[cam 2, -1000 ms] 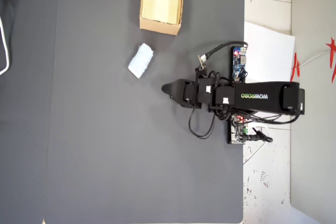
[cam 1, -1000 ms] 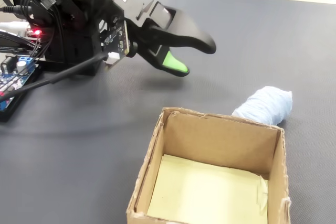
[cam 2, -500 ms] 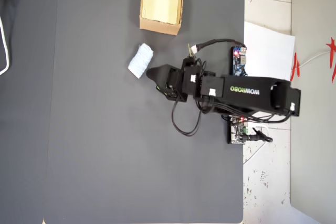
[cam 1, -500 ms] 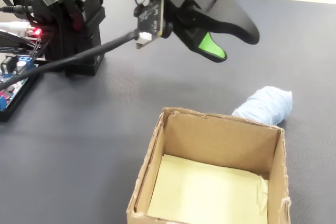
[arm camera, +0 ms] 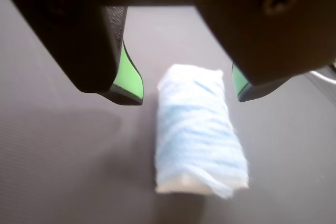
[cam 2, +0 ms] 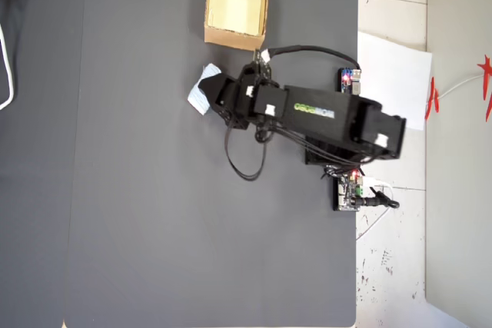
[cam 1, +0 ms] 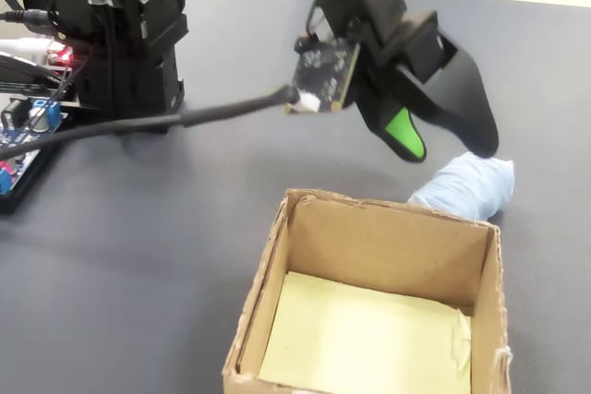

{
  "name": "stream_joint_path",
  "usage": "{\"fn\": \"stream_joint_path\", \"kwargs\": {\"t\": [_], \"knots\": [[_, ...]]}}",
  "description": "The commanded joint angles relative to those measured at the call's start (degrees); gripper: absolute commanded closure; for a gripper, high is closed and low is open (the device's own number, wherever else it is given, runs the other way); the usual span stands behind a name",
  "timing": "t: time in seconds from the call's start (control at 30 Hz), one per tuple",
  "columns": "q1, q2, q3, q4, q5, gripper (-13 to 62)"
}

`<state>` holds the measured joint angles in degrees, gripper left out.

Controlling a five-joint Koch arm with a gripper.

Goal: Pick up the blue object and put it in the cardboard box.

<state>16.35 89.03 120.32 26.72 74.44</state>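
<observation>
Now gripper (arm camera: 186, 90) is held open above blue object (arm camera: 198, 129), jaws straddling, long axis running betw. them.

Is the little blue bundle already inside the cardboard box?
No, the blue bundle lies on the dark mat beyond the cardboard box, which holds nothing but its pale lining.

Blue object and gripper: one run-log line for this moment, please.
phase: approach | gripper: open, above blue object | blue object: on mat, not gripped | cardboard box: empty
</observation>
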Motion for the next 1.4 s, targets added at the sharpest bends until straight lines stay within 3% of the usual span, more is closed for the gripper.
{"fn": "stream_joint_path", "kwargs": {"t": [0.0, 0.4, 0.7, 0.83, 1.1, 1.37], "knots": [[-0.1, 0.9, -5.2, -0.1, 1.1, 15.7], [1.4, -11.1, -9.2, 1.6, 2.5, 16.8], [2.5, -11.2, -7.6, 1.6, 3.1, 32.7], [3.5, -8.6, -2.8, -7.7, 6.2, 40.3], [3.2, 1.8, 7.0, -30.3, 12.9, 40.3], [3.9, 16.2, 8.9, -32.5, 12.6, 40.3]]}}
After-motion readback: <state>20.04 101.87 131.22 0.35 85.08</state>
